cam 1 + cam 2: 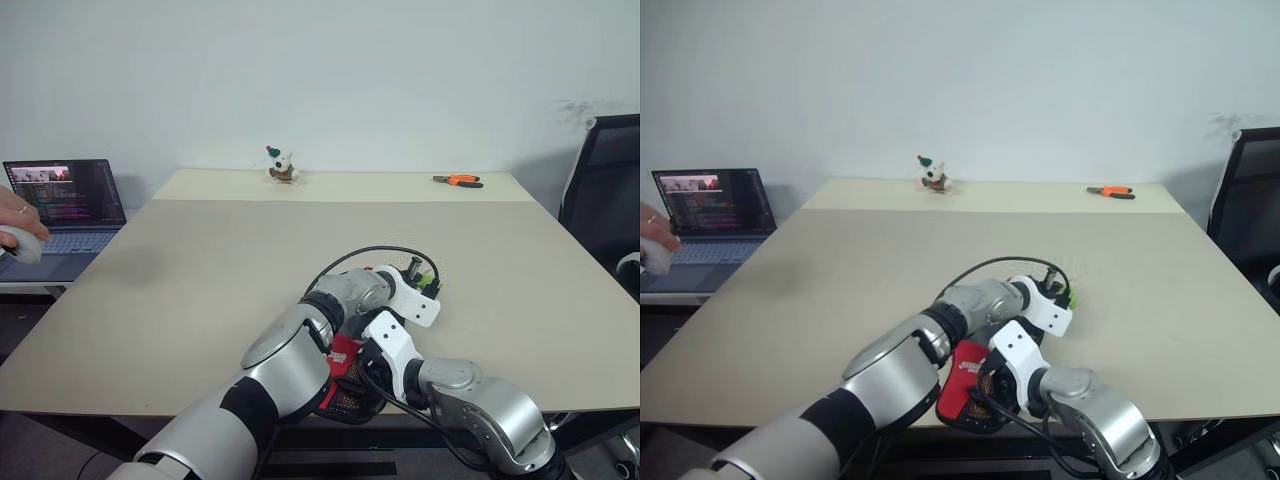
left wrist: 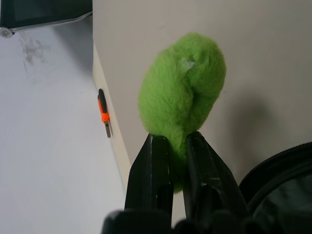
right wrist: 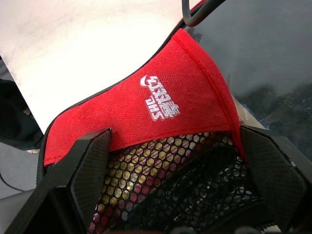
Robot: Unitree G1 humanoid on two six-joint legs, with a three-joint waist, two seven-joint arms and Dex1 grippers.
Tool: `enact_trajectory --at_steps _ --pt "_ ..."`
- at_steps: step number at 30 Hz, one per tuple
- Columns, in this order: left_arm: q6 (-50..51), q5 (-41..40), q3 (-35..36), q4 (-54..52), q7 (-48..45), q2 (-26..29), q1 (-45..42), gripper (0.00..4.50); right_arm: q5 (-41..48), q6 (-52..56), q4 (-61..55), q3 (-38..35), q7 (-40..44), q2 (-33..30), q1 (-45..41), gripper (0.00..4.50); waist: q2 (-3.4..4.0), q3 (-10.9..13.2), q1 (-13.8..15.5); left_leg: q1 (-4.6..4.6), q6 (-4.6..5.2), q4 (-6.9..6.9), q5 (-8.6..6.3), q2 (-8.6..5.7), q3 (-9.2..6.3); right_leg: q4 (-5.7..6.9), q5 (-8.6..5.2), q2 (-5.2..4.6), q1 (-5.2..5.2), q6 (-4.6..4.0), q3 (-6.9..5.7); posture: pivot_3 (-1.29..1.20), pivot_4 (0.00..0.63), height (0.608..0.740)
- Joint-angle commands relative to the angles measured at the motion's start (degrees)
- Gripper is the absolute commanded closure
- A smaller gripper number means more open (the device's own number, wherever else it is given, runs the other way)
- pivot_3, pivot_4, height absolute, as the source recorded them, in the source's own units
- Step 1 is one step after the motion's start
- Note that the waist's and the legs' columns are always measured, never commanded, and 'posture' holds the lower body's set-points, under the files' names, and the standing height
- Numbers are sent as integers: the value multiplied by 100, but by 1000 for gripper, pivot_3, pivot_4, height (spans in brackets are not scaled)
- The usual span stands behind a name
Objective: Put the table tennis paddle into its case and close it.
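One case (image 3: 161, 112), red panel with white logo and mesh pocket, at the near edge of the table (image 1: 200, 280). One fuzzy green pompom (image 2: 183, 97), pinched between the two fingers (image 2: 153, 170) of the left gripper (image 2: 171, 146). Two grippers in all, the right gripper (image 3: 170, 161) spread wide either side of the case. One small toy figure (image 1: 281, 165) by the far edge. One pair of orange-handled pliers (image 1: 458, 181) near the far right corner. One laptop (image 1: 68, 200) off the left edge. One person's hand (image 1: 20, 215) on one white mouse (image 1: 22, 246).
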Motion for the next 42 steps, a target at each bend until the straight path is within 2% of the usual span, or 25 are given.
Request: enact_trajectory --at_steps 1,11,18,23,29,30,33,39,42 --pt "-145 -371 291 -279 -326 -201 -168 4487 199 354 462 396 200 8 185 0 0 -2 -1 0 0 0 0 0 0 0 0 0 0 0 0 0 150 740" --pt "31 -1343 1192 -298 -1933 39 119 1108 150 151 711 345 353 12 -52 0 2 -28 -25 7 0 1 0 0 6 2 1 5 3 -1 4 0 150 740" --pt "75 -2285 2041 -413 -3294 509 295 1108 94 -186 1198 226 550 206 -549 0 4 -29 -159 33 1 1 0 16 16 10 5 30 13 -7 16 0 150 740" --pt "193 -2833 2486 -515 -4308 841 426 1108 195 -289 1216 112 789 223 -770 0 3 -28 -172 100 0 -5 0 27 15 1 4 44 85 -8 15 0 150 740" --pt "-239 -2665 2222 -612 -4891 1108 535 1108 198 -438 1305 -10 805 244 -832 0 3 -28 -174 97 0 -4 0 28 15 0 4 45 85 -8 19 0 150 740" --pt "-271 -2633 2178 -609 -4901 1112 490 724 191 -463 1335 -9 792 260 -838 0 3 -27 -171 97 1 -4 0 28 13 0 4 46 84 -8 18 0 150 740" --pt "-457 -2500 2039 -608 -4807 1083 349 40 193 -522 1384 0 779 285 -844 0 3 -27 -167 95 1 -2 0 28 10 -1 4 45 85 -8 16 0 150 740" --pt "-374 -2611 2162 -568 -4673 906 57 40 185 -649 1517 -87 770 261 -893 0 1 -26 -170 95 1 -2 0 28 11 0 4 46 84 -7 16 0 150 740" --pt "-193 -2834 2330 -553 -5245 912 -84 40 186 -692 1629 -195 784 220 -1010 0 1 -25 -171 93 1 -2 0 28 13 -1 4 46 83 -7 17 0 150 740"
